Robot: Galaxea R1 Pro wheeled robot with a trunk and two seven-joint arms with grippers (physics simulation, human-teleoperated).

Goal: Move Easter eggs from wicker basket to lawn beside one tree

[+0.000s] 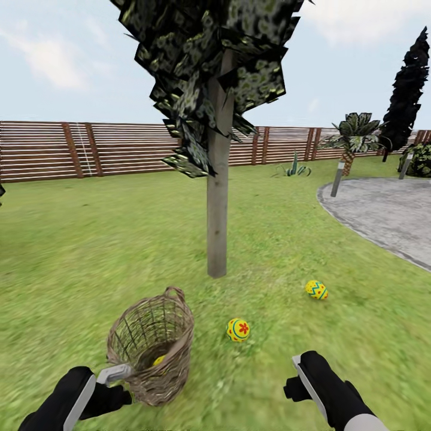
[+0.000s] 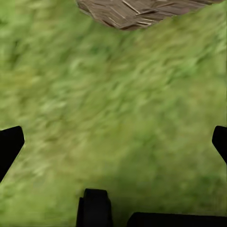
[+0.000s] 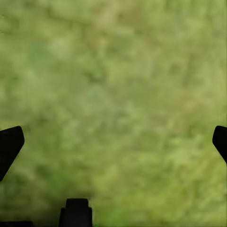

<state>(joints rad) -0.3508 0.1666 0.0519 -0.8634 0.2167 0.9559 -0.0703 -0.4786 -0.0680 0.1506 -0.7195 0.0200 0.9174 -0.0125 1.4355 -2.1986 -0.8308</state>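
Two Easter eggs lie on the lawn (image 1: 90,239) near the tree (image 1: 217,227). One egg with a red flower (image 1: 238,329) sits in front of the trunk. The other egg with blue zigzags (image 1: 316,290) sits off to the right. The last egg (image 1: 158,360) is a bit of yellow low inside the wicker basket (image 1: 152,344).

The left tool (image 2: 113,142) is spread wide and empty, just beside the basket. The right tool (image 3: 113,142) is spread wide too, holding nothing, over bare grass.

The egg looks small, smooth and round, so it may slip or roll. I would pinch it gently around its fat middle. The basket looks light and may tip if bumped.
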